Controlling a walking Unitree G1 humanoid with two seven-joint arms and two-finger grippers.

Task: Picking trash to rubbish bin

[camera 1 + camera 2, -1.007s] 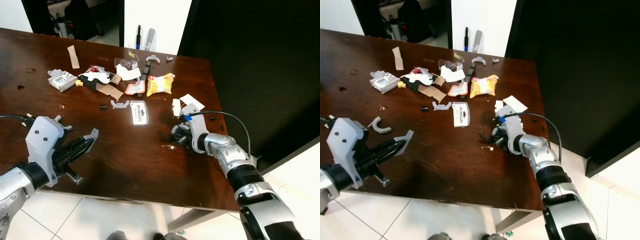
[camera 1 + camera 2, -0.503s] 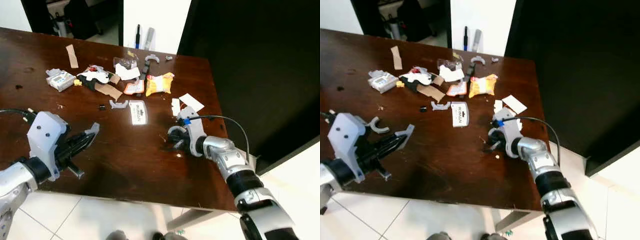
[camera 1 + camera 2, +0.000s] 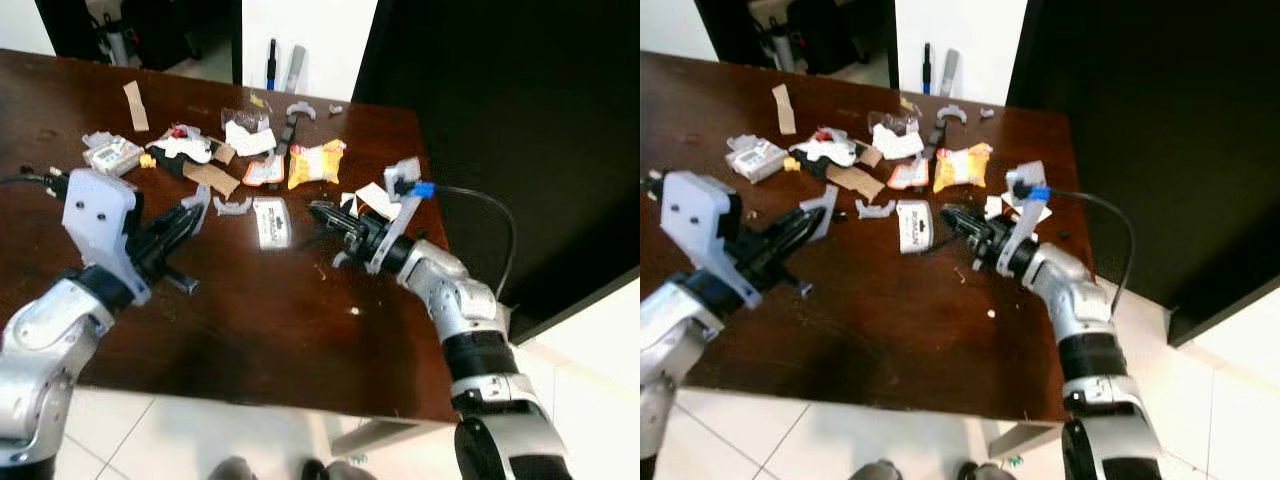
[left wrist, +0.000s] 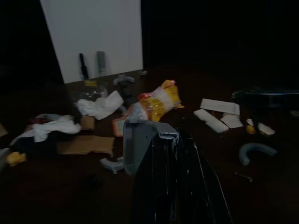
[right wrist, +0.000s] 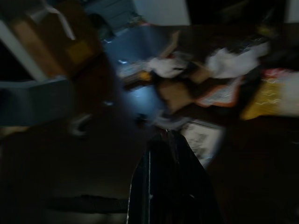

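Left gripper [image 3: 190, 215]: raised over the left part of the table, black fingers pressed together and pointing toward the litter; a grey plastic piece is pinched between them.
Table [image 3: 250, 330]: dark brown wood, beneath both grippers.
Meter [image 3: 110, 153]: small grey-white device, beyond the left gripper and out to its left.
Crumpled white paper [image 3: 185, 146]: just past the left gripper's tips, lying with a brown cardboard strip [image 3: 212, 178].
Grey curved clip [image 3: 232, 207]: just beside the left gripper's tips, on the right gripper's side.
White label card [image 3: 269, 222]: flat on the wood between the two grippers, nearer the right one.
Orange sachet [image 3: 266, 171]: beyond the card, touching the yellow snack packet [image 3: 316, 163].
Right gripper [image 3: 325, 215]: over the table's right part, fingers drawn together and pointing toward the card; whether they pinch anything cannot be told, since the wrist view is blurred.
White paper slips [image 3: 377, 199]: just behind the right gripper, near the table's right edge.
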